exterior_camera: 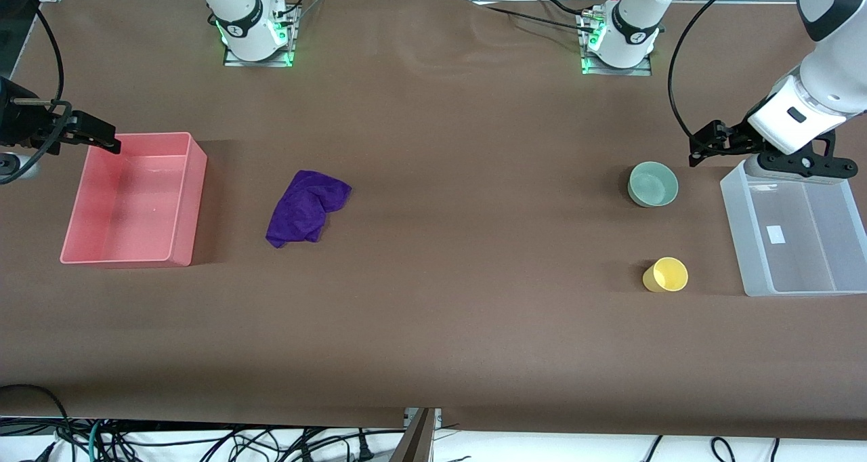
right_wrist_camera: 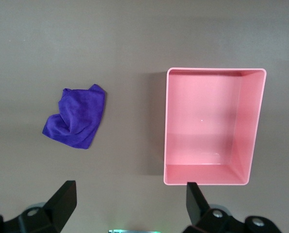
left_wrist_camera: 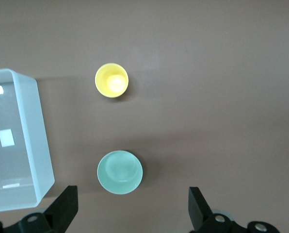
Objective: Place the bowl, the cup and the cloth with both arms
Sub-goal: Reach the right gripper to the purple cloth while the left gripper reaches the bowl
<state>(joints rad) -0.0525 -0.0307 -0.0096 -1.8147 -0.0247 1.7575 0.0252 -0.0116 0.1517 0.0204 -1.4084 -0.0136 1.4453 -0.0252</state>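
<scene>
The mint-green bowl (exterior_camera: 653,184) stands upright toward the left arm's end of the table. The yellow cup (exterior_camera: 666,275) stands upright, nearer to the front camera than the bowl. Both show in the left wrist view, the bowl (left_wrist_camera: 120,172) and the cup (left_wrist_camera: 111,80). The purple cloth (exterior_camera: 306,206) lies crumpled beside the pink bin; it also shows in the right wrist view (right_wrist_camera: 75,122). My left gripper (exterior_camera: 706,143) (left_wrist_camera: 133,200) hangs open and empty over the table close to the bowl. My right gripper (exterior_camera: 101,137) (right_wrist_camera: 131,195) hangs open and empty by the pink bin's edge.
An empty pink bin (exterior_camera: 184,204) (right_wrist_camera: 166,121) sits at the right arm's end of the table. An empty clear plastic bin (exterior_camera: 735,211) (left_wrist_camera: 38,136) sits at the left arm's end, beside the bowl and cup. The table has a brown cover.
</scene>
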